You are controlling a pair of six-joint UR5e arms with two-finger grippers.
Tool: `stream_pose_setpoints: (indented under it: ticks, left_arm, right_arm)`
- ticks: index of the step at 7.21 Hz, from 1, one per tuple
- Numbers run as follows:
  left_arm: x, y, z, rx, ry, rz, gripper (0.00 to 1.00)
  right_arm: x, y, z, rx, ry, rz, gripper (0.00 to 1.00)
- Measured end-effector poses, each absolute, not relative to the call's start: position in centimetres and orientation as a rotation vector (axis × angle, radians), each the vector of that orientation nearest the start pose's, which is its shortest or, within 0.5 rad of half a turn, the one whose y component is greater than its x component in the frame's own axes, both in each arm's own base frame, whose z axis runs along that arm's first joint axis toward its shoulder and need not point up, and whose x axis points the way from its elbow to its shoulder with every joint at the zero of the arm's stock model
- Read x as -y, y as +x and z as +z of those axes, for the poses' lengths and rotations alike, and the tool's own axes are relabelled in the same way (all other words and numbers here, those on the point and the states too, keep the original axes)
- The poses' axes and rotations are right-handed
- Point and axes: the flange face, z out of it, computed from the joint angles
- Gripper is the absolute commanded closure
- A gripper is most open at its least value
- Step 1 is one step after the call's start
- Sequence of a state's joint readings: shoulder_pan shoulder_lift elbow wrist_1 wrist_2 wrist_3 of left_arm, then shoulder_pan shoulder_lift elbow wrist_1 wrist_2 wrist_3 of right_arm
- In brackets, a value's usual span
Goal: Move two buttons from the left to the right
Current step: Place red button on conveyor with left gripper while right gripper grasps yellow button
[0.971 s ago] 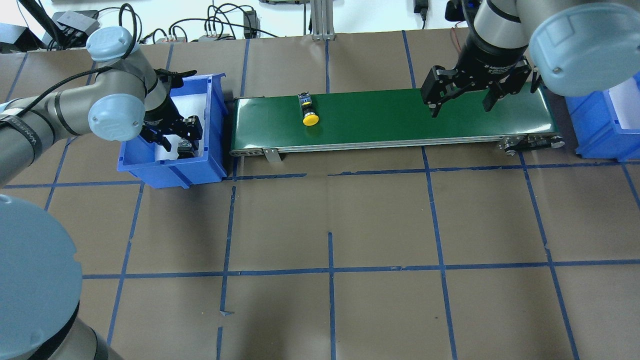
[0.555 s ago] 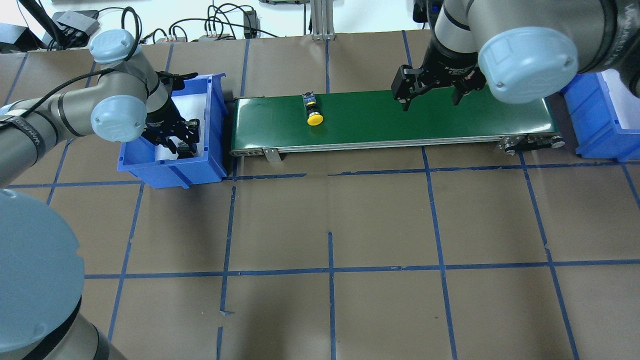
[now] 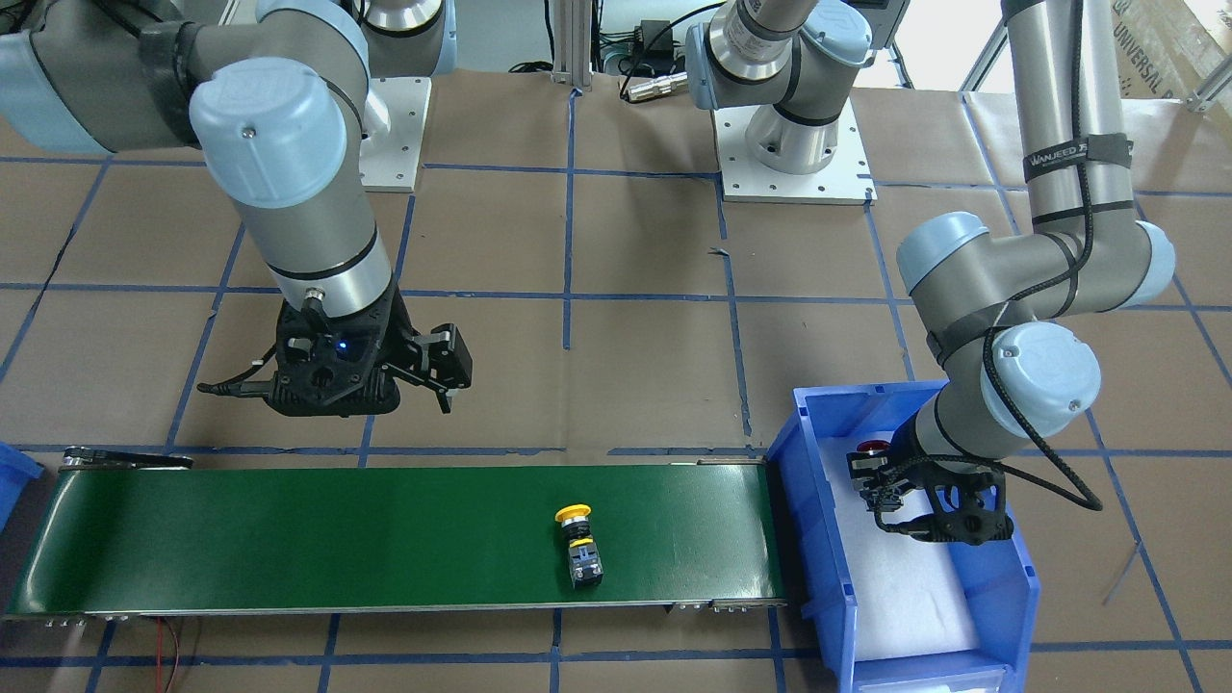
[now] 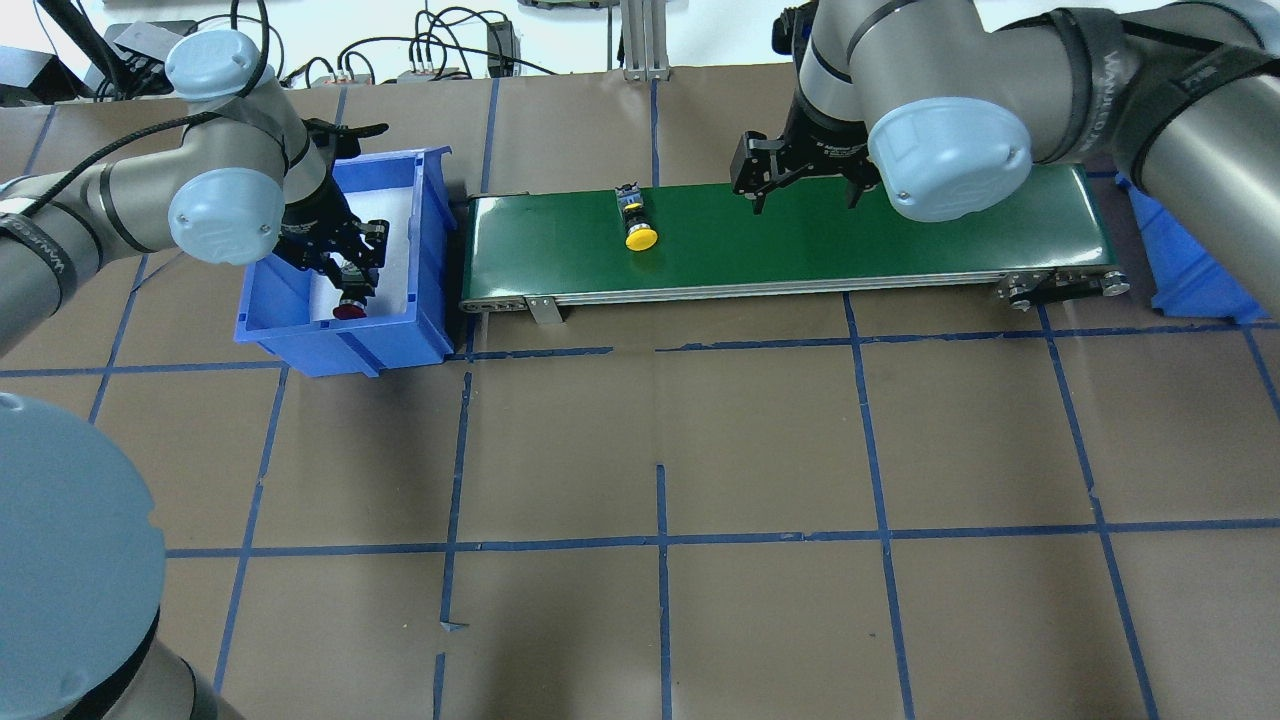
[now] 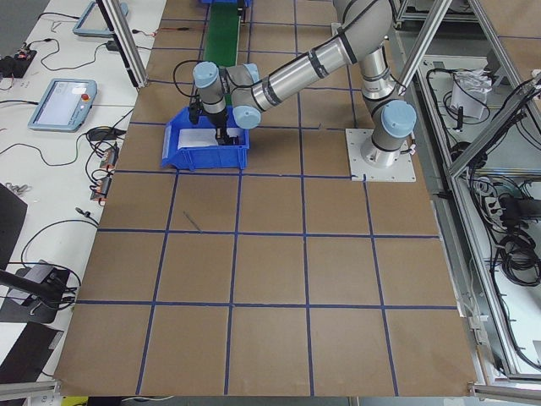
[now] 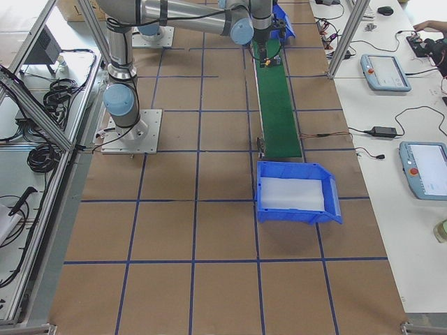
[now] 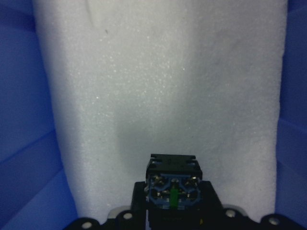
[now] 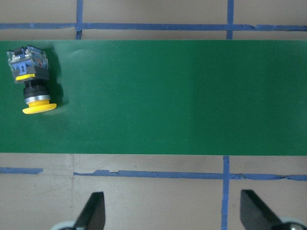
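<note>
Nearest the robot, the red button (image 4: 349,313) is held clamped in the left end effector (image 4: 348,283) above the white foam of the blue bin (image 4: 330,345). Its grey-black contact block is turned to the wrist camera and its mushroom cap points away. The right end effector (image 4: 806,198) is spread wide over the worktop (image 4: 760,430), just beside the green belt (image 4: 900,240). Farther out, the yellow button (image 4: 636,222) is seen lying on its side on the belt, cap towards the robot, with a black collar behind the cap.

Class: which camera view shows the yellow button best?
The right wrist view: the yellow button lies large on the belt, cap and block clear. Overhead and front views show it small; side views barely.
</note>
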State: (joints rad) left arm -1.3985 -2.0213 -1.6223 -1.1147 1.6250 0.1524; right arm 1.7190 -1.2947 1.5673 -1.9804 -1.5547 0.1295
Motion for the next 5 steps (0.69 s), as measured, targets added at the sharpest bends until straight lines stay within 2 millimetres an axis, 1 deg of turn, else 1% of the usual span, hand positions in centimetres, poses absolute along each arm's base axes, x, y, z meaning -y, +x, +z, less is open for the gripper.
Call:
stream_pose_setpoints:
  ticks: [1, 2, 3, 4, 5]
  left_arm:
    - [63.5, -2.0, 27.0, -3.091, -0.027, 0.087, 0.79]
    - [63.2, -2.0, 29.0, -3.09, -0.027, 0.088, 0.79]
    - [62.7, -2.2, 31.6, -3.089, -0.025, 0.083, 0.79]
    - [62.0, -2.5, 35.1, -3.092, -0.024, 0.082, 0.79]
    - [61.4, -3.2, 39.1, -3.097, -0.029, 0.088, 0.79]
  right_arm:
    - [58.7, 23.4, 36.9, -3.091, -0.001, -0.216, 0.0]
    - [59.9, 24.6, 36.1, -3.08, 0.004, -0.227, 0.0]
    - [61.4, 26.0, 35.4, -3.074, -0.012, -0.238, 0.0]
    - [62.9, 27.8, 34.6, -3.072, -0.041, -0.246, 0.0]
    - [64.3, 29.7, 33.6, -3.074, -0.074, -0.25, 0.0]
